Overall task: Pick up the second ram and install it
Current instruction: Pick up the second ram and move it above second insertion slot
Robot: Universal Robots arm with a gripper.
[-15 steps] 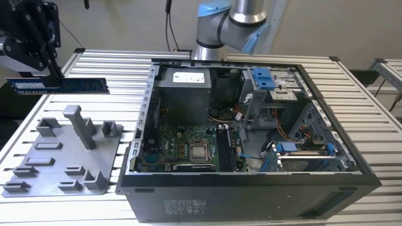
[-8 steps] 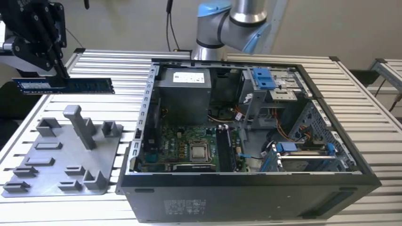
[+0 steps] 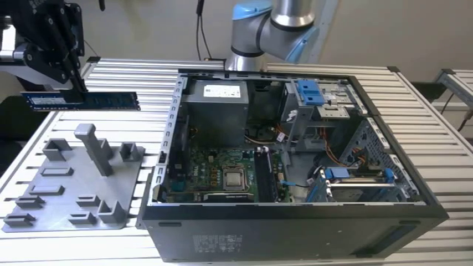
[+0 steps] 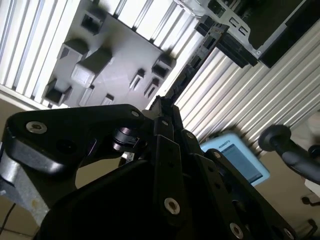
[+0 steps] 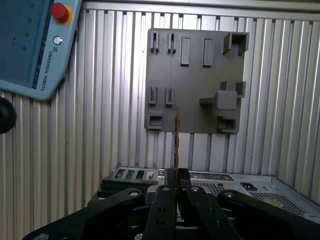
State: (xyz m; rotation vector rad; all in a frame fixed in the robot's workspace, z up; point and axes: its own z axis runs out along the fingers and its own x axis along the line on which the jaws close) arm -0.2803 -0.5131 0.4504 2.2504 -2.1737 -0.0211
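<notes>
Robot arm at work on an open computer case [image 3: 296,166]: the gripper [image 3: 77,91] has its fingers clenched on the second ram [image 3: 111,101], held level in the air outside the case, off the wall at the exterior view's left. Beside that same wall a grey fixture plate [image 3: 74,188] lies on the slatted table [image 3: 414,111], below the stick and apart from it. Inside the case, a drive cage [image 3: 314,94] and cables crowd the motherboard [image 3: 214,172]; its memory slots are too dark to make out. In the first wrist view the stick shows edge-on as a thin line [image 5: 176,135], and a teach pendant [image 5: 30,45] is cut off by the frame.
</notes>
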